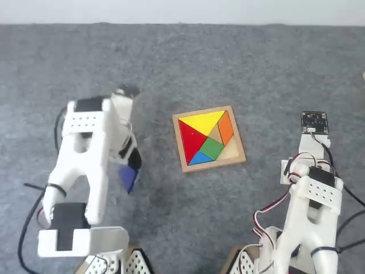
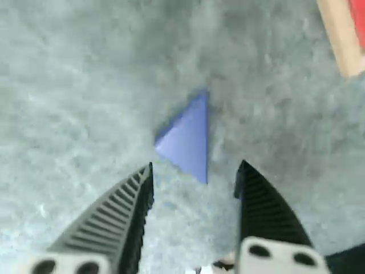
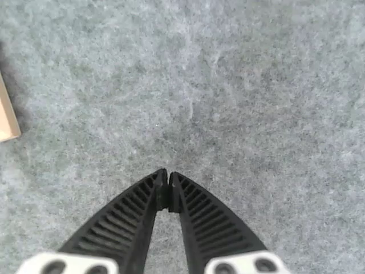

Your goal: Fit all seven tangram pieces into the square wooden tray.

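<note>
Tangram piece not yet placed: a blue triangle (image 2: 188, 140). It lies flat on the grey mat (image 1: 171, 228), outside the tray, on the left arm's side of it. The left gripper (image 2: 197, 164) hangs directly over it with its fingers (image 2: 122, 217) spread and holding nothing. The triangle sits just ahead of the tips, between their lines. We judge the step in hand to be the pick of this last loose piece.

Orientation: in the left wrist view, the triangle's longest edge runs roughly along the gripper's line of reach. The square corner opposite that edge points across toward one finger. In the high view, the long axis runs near to far with a slight tilt, one sharp tip toward the arm bases. The far end is hidden under the gripper.

The right gripper (image 3: 168, 174) hangs over bare mat, fingers pressed together on nothing.

Farther out, the tray (image 1: 179, 142) holds six pieces. A triangular gap (image 1: 231, 150) of bare wood shows in the corner nearest the right arm.

Next move, as we judge it:
1. Lower and close across the triangle's short width, long edge against one finger and square corner against the other.
2. Lift and carry to the tray.
3. Rotate the piece until it matches the gap.

A thin piece on soft mat may slip from the tips, so we recommend a centred grip.
</note>
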